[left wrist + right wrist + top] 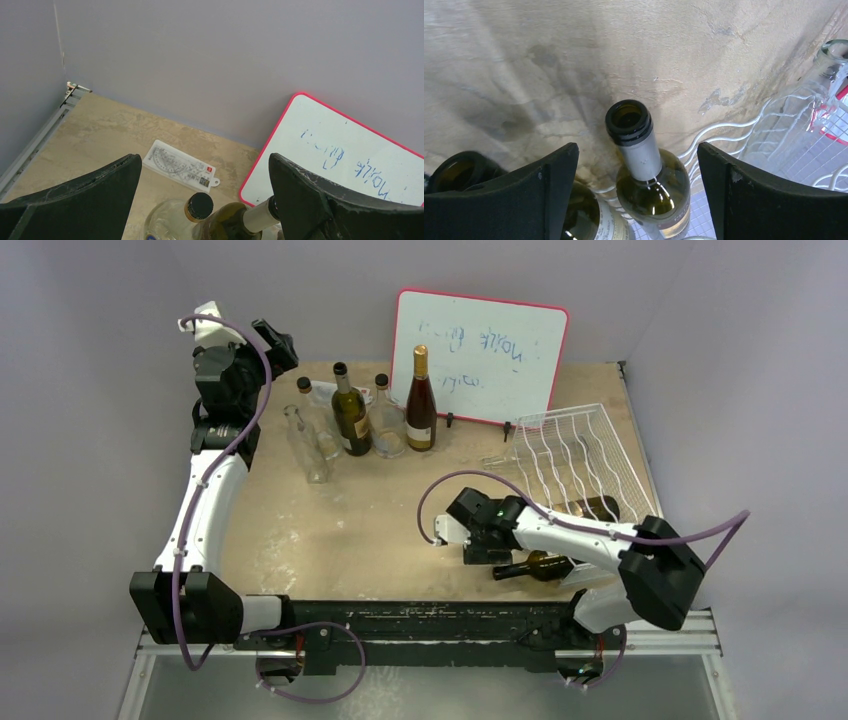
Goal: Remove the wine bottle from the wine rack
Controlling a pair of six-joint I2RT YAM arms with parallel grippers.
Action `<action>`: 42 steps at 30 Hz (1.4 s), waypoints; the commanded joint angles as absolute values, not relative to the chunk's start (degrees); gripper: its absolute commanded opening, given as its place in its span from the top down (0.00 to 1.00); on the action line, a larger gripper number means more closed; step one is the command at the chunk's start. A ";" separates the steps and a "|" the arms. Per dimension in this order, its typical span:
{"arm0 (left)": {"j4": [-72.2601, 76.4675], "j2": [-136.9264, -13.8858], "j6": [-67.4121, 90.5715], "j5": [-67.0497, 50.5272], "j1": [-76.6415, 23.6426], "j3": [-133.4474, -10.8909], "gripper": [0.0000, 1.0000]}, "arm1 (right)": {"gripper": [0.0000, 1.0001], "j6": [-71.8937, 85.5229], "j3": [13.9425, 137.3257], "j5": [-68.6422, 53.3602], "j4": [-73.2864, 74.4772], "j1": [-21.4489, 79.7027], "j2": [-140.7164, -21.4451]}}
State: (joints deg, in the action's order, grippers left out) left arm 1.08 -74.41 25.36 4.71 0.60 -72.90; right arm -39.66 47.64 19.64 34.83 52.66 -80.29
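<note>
The white wire wine rack sits tilted at the right of the table. A dark green wine bottle lies in one of its cradles with its open mouth pointing away; in the top view this wine bottle shows at the rack's middle, mostly under my right arm. My right gripper is open, its fingers on either side of the bottle's shoulder with a gap on each side. The right gripper is low at the rack's near left corner. My left gripper is open and empty, raised at the back left.
A second green bottle lies in the rack's front cradle by my right arm. A clear bottle lies on the rack. Standing bottles, among them an open clear bottle, are at the back, before the red-framed whiteboard. A ruler pack lies there too.
</note>
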 commanded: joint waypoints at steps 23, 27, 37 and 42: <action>3.47 -72.96 25.17 4.08 0.12 -75.24 0.02 | 0.21 -44.15 44.91 27.57 24.61 48.20 -85.52; 3.52 -72.89 25.14 4.38 0.09 -75.15 0.02 | 0.21 -44.40 44.33 26.29 24.25 48.01 -85.93; 3.59 -73.09 25.26 4.29 0.00 -75.17 0.02 | 0.28 -44.49 44.84 24.25 24.53 47.46 -88.18; 3.64 -72.92 25.35 3.96 0.00 -75.13 0.02 | 0.34 -44.31 44.83 22.36 24.98 47.20 -88.78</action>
State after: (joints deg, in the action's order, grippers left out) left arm 1.10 -74.39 25.43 4.64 0.30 -72.90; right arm -44.21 44.53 24.73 24.36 47.59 -88.66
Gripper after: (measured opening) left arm 0.983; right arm 0.674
